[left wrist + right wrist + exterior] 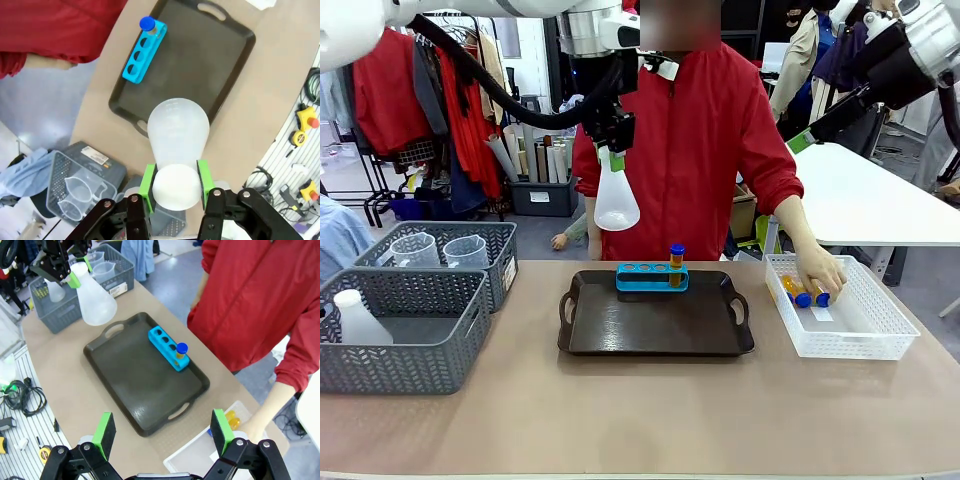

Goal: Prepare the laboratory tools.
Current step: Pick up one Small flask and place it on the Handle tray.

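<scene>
**Above the tray's left end: flask held in the air by the left gripper**

Above the left end of the dark rectangular tray with handles (655, 350), a translucent white conical flask (617, 195) is gripped at its neck between the green pads of the left gripper (175, 177), hanging clear of the tray. At the tray's far edge a blue plastic rack (652, 277) is set, and one amber tube with a blue cap (676, 262) stands upright in its right-end hole. The right gripper (162, 432) is seen spread wide with nothing between its fingers. At the table's right edge, a person's hand (817, 270) is placed inside a white lattice basket (880, 340), touching more amber blue-capped tubes (798, 292). At the left edge, clear plastic measuring jugs (417, 250) are kept in a grey mesh basket (505, 265).
</scene>
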`<state>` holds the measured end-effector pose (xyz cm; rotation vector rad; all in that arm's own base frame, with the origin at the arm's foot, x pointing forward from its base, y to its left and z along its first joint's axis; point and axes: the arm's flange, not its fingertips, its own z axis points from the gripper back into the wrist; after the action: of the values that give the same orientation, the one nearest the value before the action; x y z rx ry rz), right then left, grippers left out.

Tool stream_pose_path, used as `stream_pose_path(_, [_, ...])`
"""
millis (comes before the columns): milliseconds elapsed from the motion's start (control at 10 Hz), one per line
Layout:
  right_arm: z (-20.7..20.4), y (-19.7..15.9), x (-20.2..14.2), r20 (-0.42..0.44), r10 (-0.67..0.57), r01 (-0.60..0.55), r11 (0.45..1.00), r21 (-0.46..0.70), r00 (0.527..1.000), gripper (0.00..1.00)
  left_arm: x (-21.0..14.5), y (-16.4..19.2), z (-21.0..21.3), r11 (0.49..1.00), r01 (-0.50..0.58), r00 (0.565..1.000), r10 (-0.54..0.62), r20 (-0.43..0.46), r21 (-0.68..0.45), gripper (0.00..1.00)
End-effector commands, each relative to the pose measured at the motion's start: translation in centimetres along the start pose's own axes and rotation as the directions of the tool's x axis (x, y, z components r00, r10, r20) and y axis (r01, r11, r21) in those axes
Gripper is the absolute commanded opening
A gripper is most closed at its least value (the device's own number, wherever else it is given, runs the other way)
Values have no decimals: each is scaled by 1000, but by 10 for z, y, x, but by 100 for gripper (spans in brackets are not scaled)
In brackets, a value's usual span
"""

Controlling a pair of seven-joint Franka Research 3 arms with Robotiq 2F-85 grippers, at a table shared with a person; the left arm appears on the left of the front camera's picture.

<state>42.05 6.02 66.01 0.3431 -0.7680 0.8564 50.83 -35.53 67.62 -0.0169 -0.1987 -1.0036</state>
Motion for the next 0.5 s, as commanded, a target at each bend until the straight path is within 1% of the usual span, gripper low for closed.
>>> stream_pose_path(0, [0, -1, 0, 13, 1, -1, 1000, 14, 1000, 100, -5, -1, 5, 1000, -8, 1000, 8, -3, 6, 0])
stream_pose_path(200, [0, -1, 0, 13, 1, -1, 1000, 14, 1000, 100, 0, 0, 0, 1000, 0, 1000, 0, 0, 1, 0])
stream_pose_path(300, [0, -1, 0, 13, 1, -1, 1000, 14, 1000, 100, 11, 6, -2, 994, 112, 994, -112, -18, 16, 0])
stream_pose_path(400, [0, -1, 0, 13, 1, -1, 1000, 14, 1000, 100, 27, 12, -11, 984, 177, 984, -177, -20, -18, 0])
